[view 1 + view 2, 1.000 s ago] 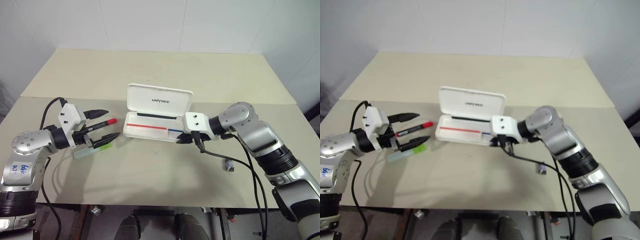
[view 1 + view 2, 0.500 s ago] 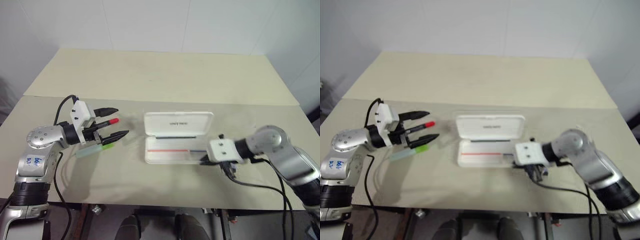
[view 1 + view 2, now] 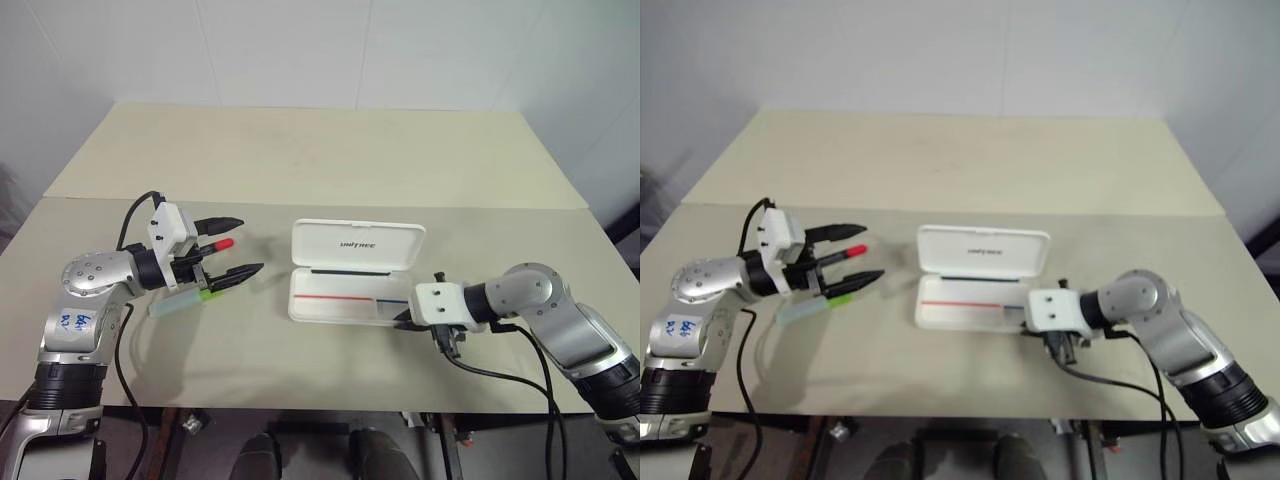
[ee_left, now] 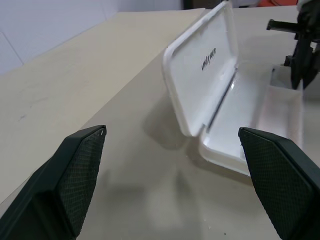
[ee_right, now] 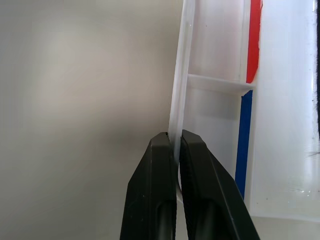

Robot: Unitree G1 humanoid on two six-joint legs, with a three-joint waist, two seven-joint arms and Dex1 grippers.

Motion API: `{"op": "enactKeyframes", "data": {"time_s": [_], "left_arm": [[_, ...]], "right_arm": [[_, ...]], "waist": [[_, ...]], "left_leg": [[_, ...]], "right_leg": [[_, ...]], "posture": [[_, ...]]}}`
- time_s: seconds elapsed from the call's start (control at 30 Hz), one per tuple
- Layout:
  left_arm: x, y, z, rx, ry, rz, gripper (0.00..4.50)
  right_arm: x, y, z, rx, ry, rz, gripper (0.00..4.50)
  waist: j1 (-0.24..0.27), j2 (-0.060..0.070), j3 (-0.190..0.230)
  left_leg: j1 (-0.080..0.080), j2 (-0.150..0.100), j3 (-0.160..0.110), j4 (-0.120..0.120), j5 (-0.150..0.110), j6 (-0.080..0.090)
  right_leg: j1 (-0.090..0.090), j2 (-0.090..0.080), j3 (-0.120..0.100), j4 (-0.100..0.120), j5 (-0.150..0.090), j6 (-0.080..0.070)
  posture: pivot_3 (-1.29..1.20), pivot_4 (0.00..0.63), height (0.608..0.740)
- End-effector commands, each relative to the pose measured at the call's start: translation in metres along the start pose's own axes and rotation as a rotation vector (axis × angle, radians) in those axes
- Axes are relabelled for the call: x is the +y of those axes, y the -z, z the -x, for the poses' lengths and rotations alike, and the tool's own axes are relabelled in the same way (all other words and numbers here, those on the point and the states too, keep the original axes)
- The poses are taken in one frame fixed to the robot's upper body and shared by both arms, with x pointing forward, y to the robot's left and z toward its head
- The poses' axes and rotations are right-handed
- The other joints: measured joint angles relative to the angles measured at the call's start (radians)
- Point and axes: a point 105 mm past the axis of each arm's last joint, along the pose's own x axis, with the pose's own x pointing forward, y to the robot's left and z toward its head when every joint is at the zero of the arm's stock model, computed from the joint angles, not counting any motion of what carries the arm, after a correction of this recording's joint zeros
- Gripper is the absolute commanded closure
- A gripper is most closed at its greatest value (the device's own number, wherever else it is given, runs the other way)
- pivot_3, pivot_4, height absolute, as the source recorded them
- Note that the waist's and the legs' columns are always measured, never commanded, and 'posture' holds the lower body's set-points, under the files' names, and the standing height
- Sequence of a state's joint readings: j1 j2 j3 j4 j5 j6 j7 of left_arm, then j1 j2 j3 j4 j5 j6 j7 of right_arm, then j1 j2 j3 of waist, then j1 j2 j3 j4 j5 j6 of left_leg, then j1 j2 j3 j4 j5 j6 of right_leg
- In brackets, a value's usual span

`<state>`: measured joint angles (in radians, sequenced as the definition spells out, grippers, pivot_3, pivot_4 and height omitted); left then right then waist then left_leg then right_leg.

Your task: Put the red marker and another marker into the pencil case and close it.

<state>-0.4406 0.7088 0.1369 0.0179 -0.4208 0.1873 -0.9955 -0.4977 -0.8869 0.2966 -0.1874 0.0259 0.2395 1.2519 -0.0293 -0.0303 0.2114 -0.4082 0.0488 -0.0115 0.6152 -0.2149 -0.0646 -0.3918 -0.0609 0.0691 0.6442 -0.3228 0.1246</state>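
Note:
The white pencil case [image 3: 356,246] lies open at the table's middle, lid up, with red and blue stripes in its tray. My right gripper [image 3: 404,319] is shut on the tray's thin front wall [image 5: 183,75] near its right end. The red marker [image 3: 223,243] lies on the table at the left. The other marker [image 3: 183,301], pale with a green band, lies just in front of it. My left gripper [image 3: 250,244] hovers open over both markers, pointing at the case [image 4: 210,85] and holding nothing.
A black cable [image 3: 490,368] trails from my right wrist over the table's front right. Another cable [image 3: 122,335] loops by my left arm. A second table top [image 3: 320,150] adjoins behind a seam.
My right gripper has dragged the case to the right and nearer the front edge, squaring it up. The left gripper has edged slightly right, still open.

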Motion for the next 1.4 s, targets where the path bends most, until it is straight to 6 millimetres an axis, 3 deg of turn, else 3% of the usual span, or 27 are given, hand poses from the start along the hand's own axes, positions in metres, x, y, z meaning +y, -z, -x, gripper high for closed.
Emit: {"op": "enactKeyframes", "data": {"time_s": [0.03, 0.5, 0.93, 0.97, 1.13, 1.4], "left_arm": [[-0.001, -0.008, 0.001, -0.017, -0.006, -0.034, 0.0], [-0.004, -0.006, 0.002, -0.028, -0.027, -0.029, 0.0], [-0.002, -0.01, 0.005, -0.024, -0.035, -0.043, 0.0], [-0.001, -0.01, 0.005, -0.024, -0.036, -0.043, 0.0], [-0.001, -0.011, 0.006, -0.022, -0.038, -0.045, 0.0], [-0.002, -0.011, 0.007, -0.018, -0.038, -0.045, 0.0]], "right_arm": [[-0.01, -0.006, 0.006, -0.004, 0.049, 0.015, 4.47], [-0.003, 0.014, -0.004, 0.018, -0.01, -0.001, 4.47], [-0.002, 0.013, -0.017, -0.015, -0.034, -0.01, 4.47], [-0.002, 0.013, -0.017, -0.014, -0.032, -0.004, 3.88], [-0.011, 0.01, -0.02, -0.036, 0.016, 0.022, 2.35], [-0.01, -0.013, -0.013, -0.132, -0.021, 0.05, 2.35]], "waist": [[0.002, 0.0, 0.0], [-0.002, 0.0, 0.0], [-0.024, -0.003, -0.002], [-0.025, -0.003, -0.002], [-0.025, -0.003, -0.002], [-0.024, -0.003, -0.002]], "left_leg": [[0.0, 0.0, 0.0, 0.0, 0.0, 0.0], [0.0, 0.0, 0.0, -0.001, 0.0, 0.0], [0.003, 0.0, 0.001, -0.001, 0.003, 0.0], [0.003, 0.0, 0.001, -0.001, 0.003, 0.0], [0.003, 0.0, 0.001, -0.002, 0.003, 0.0], [0.002, 0.0, 0.001, -0.003, 0.003, 0.0]], "right_leg": [[0.0, 0.0, 0.0, 0.0, 0.0, 0.0], [0.0, 0.0, 0.0, -0.001, 0.0, 0.0], [0.001, 0.0, 0.002, 0.0, 0.002, -0.001], [0.001, 0.0, 0.002, 0.0, 0.002, -0.001], [0.001, 0.001, 0.002, 0.0, 0.002, -0.001], [0.0, 0.001, 0.002, 0.0, 0.002, -0.001]], "posture": [[0.0, 0.15, 0.74], [0.0, 0.15, 0.74], [0.0, 0.15, 0.74], [0.0, 0.15, 0.74], [0.0, 0.15, 0.74], [0.0, 0.15, 0.74]]}}
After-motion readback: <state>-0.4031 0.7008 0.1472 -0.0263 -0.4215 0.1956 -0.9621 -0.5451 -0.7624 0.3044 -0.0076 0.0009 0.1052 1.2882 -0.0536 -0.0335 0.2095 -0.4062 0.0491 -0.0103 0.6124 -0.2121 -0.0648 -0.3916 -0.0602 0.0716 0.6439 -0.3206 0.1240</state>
